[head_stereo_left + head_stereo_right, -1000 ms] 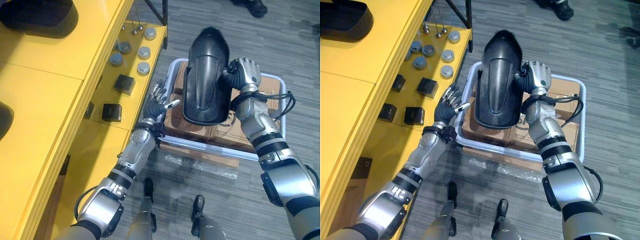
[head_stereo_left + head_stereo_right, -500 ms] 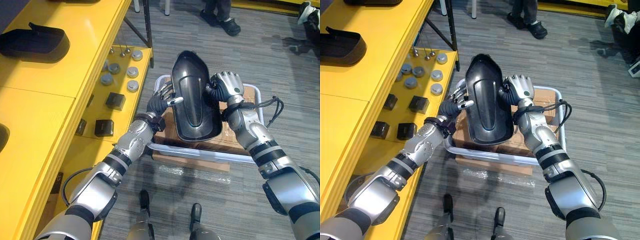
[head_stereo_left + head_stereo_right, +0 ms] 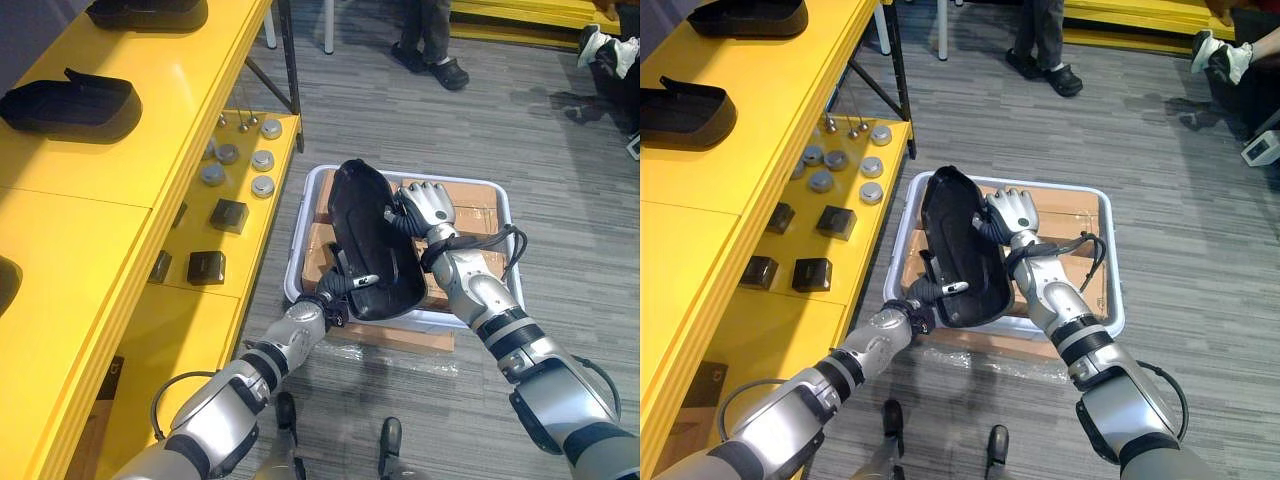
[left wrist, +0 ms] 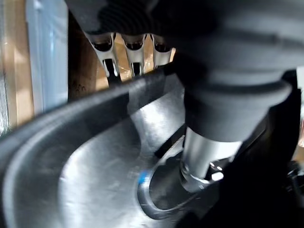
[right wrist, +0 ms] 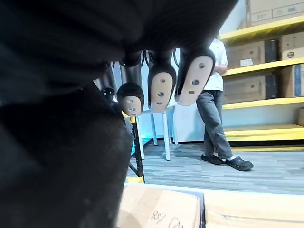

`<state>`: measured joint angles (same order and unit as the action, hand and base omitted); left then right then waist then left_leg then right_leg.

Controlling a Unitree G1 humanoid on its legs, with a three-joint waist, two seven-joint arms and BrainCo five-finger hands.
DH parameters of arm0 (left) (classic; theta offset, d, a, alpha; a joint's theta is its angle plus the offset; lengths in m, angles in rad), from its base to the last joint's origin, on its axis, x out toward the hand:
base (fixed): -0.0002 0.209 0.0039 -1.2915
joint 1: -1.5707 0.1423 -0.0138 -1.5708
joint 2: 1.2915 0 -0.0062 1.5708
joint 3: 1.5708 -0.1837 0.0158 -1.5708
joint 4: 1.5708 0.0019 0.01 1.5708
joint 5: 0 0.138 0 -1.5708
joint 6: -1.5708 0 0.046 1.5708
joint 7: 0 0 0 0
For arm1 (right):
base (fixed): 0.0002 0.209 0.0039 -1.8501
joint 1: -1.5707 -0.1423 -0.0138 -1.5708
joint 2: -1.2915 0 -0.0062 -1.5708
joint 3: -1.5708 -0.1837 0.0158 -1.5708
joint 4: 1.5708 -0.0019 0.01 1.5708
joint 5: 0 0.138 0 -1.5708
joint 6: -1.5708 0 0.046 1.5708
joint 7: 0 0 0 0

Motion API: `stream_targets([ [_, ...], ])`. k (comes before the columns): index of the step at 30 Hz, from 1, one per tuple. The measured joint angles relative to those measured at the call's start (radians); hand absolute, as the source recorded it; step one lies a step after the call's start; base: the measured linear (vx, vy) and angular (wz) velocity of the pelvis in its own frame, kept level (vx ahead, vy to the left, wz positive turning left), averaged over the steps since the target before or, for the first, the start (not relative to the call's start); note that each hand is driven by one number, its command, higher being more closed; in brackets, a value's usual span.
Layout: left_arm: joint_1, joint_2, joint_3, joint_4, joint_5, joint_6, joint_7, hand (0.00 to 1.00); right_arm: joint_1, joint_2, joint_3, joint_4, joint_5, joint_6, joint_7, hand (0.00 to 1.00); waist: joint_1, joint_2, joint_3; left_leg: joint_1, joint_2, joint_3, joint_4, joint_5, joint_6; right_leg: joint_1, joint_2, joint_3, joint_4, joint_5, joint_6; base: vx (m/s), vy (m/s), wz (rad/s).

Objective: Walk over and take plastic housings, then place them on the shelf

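Note:
A long black plastic housing (image 3: 365, 235) hangs tilted over a white bin (image 3: 1070, 188) on the floor. My left hand (image 3: 338, 288) grips its near end: the fingers (image 4: 134, 47) hook behind the rim and the thumb (image 4: 204, 152) presses inside the shell (image 4: 85, 161). My right hand (image 3: 430, 203) holds the housing's far right edge, its fingers (image 5: 161, 85) curled over it. The yellow shelf (image 3: 120, 180) runs along the left, with three more black housings (image 3: 70, 100) (image 3: 150, 12) lying on its top level.
The bin holds cardboard boxes (image 3: 470, 200). Round metal parts (image 3: 262, 160) and black cubes (image 3: 229, 214) sit on the shelf's lower level beside the bin. A person (image 3: 430, 40) stands on the grey floor beyond the bin.
My left hand went from open beside the housing to gripping its near end. The whole view shifted, so the bin and housing show smaller and the shelf's top level shows further.

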<state>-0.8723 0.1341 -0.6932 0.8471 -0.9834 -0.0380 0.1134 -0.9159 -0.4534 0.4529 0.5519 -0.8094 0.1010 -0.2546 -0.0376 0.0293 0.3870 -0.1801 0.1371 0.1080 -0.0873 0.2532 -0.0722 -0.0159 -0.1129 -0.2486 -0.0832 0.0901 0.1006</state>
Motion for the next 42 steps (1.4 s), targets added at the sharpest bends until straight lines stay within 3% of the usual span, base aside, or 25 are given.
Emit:
stream_targets([
  [7,0.031,-0.046,0.044,-0.003,-0.137,-0.029,0.041,1.00,0.040,0.005,0.000,-0.035,0.000,0.002,-0.046,1.00,0.001,0.000,-0.042,0.008,0.002,0.007,-0.002,-0.007,-0.007,0.001,0.001,0.016,-0.001,0.000,0.000,0.00,0.039,-0.05],
  [14,0.158,-0.051,0.112,-0.127,-0.174,-0.061,0.044,1.00,0.125,0.006,0.000,-0.120,0.001,-0.007,-0.099,1.00,0.006,-0.001,-0.099,0.018,0.006,0.008,0.000,-0.015,-0.016,0.009,0.003,0.019,-0.001,-0.001,0.000,0.03,0.013,-0.01],
  [15,0.175,-0.050,0.118,-0.151,-0.174,-0.061,0.044,1.00,0.148,0.001,-0.002,-0.153,0.001,-0.007,-0.116,0.00,0.008,-0.001,-0.101,0.024,0.006,0.008,0.000,-0.017,-0.015,0.015,0.003,0.019,-0.001,-0.001,0.000,0.01,0.033,0.01],
  [19,0.280,-0.035,0.118,-0.261,-0.171,-0.064,0.046,1.00,0.266,-0.003,-0.021,-0.284,0.003,-0.018,-0.133,0.00,0.018,-0.005,-0.153,0.025,0.007,0.008,-0.003,-0.026,-0.021,0.016,0.002,0.018,-0.001,-0.009,0.001,0.04,0.030,-0.01],
  [23,0.438,0.015,0.118,-0.464,-0.170,-0.063,0.048,1.00,0.445,0.008,-0.062,-0.506,0.046,-0.068,-0.148,0.00,0.029,-0.005,-0.186,0.051,0.004,-0.002,-0.002,-0.033,-0.028,0.051,0.003,-0.004,0.000,-0.029,0.001,0.04,0.008,0.11],
  [26,0.548,0.038,0.182,-0.640,-0.148,-0.067,0.048,1.00,0.618,0.077,-0.093,-0.695,0.120,-0.132,-0.149,0.00,0.038,-0.004,-0.220,0.069,0.004,-0.027,-0.003,-0.038,-0.035,0.075,0.005,-0.025,0.021,-0.062,-0.002,0.04,-0.011,0.26],
  [28,0.578,0.040,0.230,-0.718,-0.055,-0.075,0.061,1.00,0.711,0.135,-0.095,-0.749,0.186,-0.173,-0.147,0.00,0.039,-0.004,-0.241,0.072,0.002,-0.054,-0.003,-0.039,-0.036,0.083,0.005,-0.053,0.047,-0.088,-0.001,0.03,-0.024,0.42],
  [30,0.613,0.058,0.286,-0.833,0.124,-0.078,0.061,1.00,0.781,0.203,-0.107,-0.800,0.266,-0.202,-0.136,0.00,0.045,-0.004,-0.260,0.072,-0.001,-0.080,-0.003,-0.039,-0.036,0.086,0.001,-0.075,0.078,-0.114,0.000,0.03,-0.009,0.39],
  [32,0.647,0.055,0.311,-0.897,0.231,-0.080,0.063,1.00,0.818,0.228,-0.117,-0.825,0.315,-0.220,-0.118,0.00,0.052,-0.003,-0.274,0.072,-0.008,-0.091,-0.002,-0.038,-0.035,0.091,-0.005,-0.091,0.084,-0.120,0.002,0.03,0.007,0.23],
  [34,0.711,0.038,0.344,-0.969,0.452,-0.084,0.077,1.00,0.879,0.265,-0.129,-0.842,0.403,-0.241,-0.077,0.00,0.053,-0.004,-0.284,0.090,-0.023,-0.104,0.000,-0.039,-0.035,0.109,-0.019,-0.101,0.094,-0.132,0.012,0.03,0.027,0.21],
  [35,0.732,0.031,0.353,-0.984,0.495,-0.084,0.079,1.00,0.897,0.276,-0.132,-0.843,0.415,-0.242,-0.069,0.00,0.052,-0.004,-0.285,0.097,-0.027,-0.105,0.000,-0.041,-0.037,0.116,-0.023,-0.103,0.094,-0.135,0.015,0.00,0.031,0.14],
  [37,0.825,-0.004,0.375,-1.031,0.778,-0.088,0.106,1.00,0.987,0.313,-0.139,-0.854,0.486,-0.253,-0.041,0.00,0.052,-0.003,-0.304,0.100,-0.035,-0.107,-0.003,-0.053,-0.040,0.122,-0.031,-0.113,0.094,-0.141,0.018,0.00,0.022,0.07],
  [40,0.921,-0.034,0.376,-1.031,1.009,-0.090,0.152,1.00,1.086,0.353,-0.138,-0.858,0.588,-0.276,-0.003,0.00,0.051,-0.004,-0.309,0.100,-0.035,-0.106,-0.004,-0.059,-0.037,0.123,-0.030,-0.114,0.092,-0.148,0.021,0.00,0.000,0.00],
  [42,0.986,-0.056,0.390,-1.029,1.103,-0.090,0.179,1.00,1.153,0.377,-0.138,-0.861,0.660,-0.294,0.019,0.00,0.049,-0.004,-0.312,0.100,-0.034,-0.105,-0.004,-0.059,-0.037,0.123,-0.030,-0.114,0.091,-0.149,0.021,0.00,0.000,0.00],
])
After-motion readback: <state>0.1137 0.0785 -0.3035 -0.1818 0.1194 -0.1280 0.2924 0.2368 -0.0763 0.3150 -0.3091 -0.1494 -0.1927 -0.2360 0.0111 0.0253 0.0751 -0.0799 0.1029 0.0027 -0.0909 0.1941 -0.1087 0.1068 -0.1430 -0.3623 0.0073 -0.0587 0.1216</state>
